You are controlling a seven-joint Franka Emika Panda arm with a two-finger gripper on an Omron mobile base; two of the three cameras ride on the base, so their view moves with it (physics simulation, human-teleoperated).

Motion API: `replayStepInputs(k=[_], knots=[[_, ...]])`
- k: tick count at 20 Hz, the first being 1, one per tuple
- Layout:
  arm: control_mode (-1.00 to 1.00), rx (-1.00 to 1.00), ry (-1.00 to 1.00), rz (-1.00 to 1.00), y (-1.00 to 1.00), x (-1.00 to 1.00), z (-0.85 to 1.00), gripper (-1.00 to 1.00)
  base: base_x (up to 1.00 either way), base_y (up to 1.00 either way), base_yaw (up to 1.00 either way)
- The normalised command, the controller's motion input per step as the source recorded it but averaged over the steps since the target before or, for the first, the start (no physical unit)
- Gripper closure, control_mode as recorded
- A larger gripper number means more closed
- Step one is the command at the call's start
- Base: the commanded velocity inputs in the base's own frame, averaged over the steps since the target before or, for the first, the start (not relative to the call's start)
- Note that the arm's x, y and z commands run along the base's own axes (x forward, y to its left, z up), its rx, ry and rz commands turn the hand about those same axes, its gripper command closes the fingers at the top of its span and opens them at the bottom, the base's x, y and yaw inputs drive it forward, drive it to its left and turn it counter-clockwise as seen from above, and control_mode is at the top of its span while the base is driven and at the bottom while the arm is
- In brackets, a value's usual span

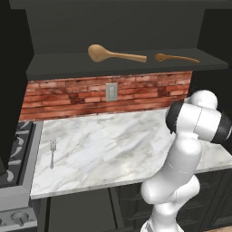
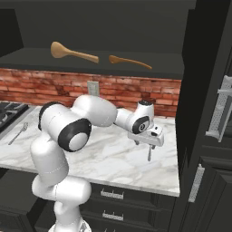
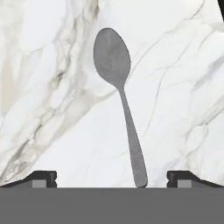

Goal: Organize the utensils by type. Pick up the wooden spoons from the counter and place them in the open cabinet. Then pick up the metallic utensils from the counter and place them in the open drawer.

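Hand view looks straight down at the metal spoon (image 3: 120,100) lying flat on the marble counter (image 3: 183,65), its handle running back between the two fingertips (image 3: 41,178) and its bowl pointing away from them. The fingers stand spread wide, one on each side of the handle's end, holding nothing, which reads to me as a line-up for a pinch across the thin handle, not yet a grip. From the right base camera the gripper (image 2: 146,144) hangs just above the counter (image 2: 113,158), near its right end, pointing down, with the spoon (image 2: 149,154) showing as a short grey sliver right under it. Both wooden spoons already lie up on the floor of the open cabinet (image 1: 68,63), the large light one (image 1: 111,54) beside the thin darker one (image 1: 176,57), well above and behind the fingers, so I judge the wooden half of the job done. The fork (image 1: 52,152) lies far off to the fingers' left, close to the stove (image 1: 16,145), untouched. Drawers I can pick out under the counter front. The next move, I would guess, calls for a short drop and a squeeze; a flat, slim handle on smooth stone could easily slip or skate aside if the fingers close off-centre.
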Motion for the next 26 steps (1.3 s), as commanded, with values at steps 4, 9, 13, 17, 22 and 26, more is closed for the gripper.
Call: replayStepInputs(k=[4,9,13,17,22,26], knots=[[-1.0,0.01,0.0,0.1,-0.24,0.31,-0.28,-1.0,0.0,0.0,0.0],[-1.0,0.0,0.0,0.1,-0.14,0.18,-0.21,-1.0,0.0,0.0,0.0],[-1.0,0.0,0.0,0.06,-0.03,0.16,-0.14,-1.0,0.0,0.0,0.0],[-1.0,0.0,0.0,0.03,0.0,0.11,-0.2,-1.0,0.0,0.0,0.0],[-1.0,0.0,0.0,0.0,0.0,0.01,-0.25,-1.0,0.0,0.0,0.0],[-1.0,0.0,0.0,0.0,0.0,0.0,-0.23,-1.0,0.0,0.0,0.0]])
